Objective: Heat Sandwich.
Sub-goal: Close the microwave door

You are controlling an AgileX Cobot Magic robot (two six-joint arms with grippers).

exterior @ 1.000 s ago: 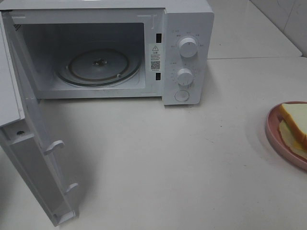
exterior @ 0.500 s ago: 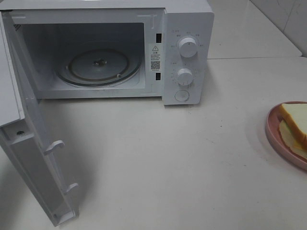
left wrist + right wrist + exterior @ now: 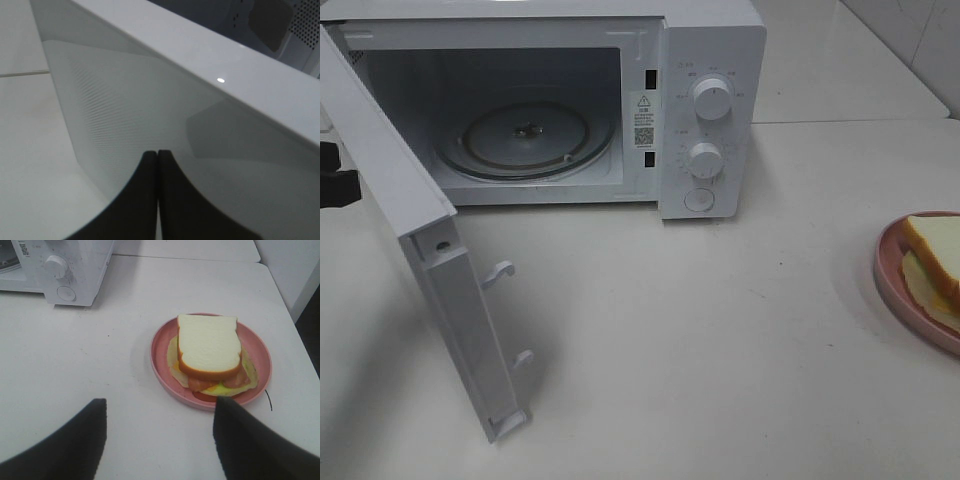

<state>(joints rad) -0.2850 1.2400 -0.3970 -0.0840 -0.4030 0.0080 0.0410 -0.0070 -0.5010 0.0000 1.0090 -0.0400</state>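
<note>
The sandwich lies on a round pink plate at the right edge of the counter; the exterior view cuts it off. In the right wrist view the sandwich shows whole on the plate, white bread on top, filling sticking out. My right gripper is open and empty, a little short of the plate. The white microwave stands at the back with its door partly open and the glass turntable bare. My left gripper is shut, against the door's outer face, and shows at the left edge.
Two white knobs and a round button are on the microwave's right panel. The door's lower corner juts out over the white counter. A tiled wall stands at the back right.
The microwave door has swung from wide open toward the cavity. My left gripper has come into view at the left edge, behind the door. The sandwich and plate have not moved.
</note>
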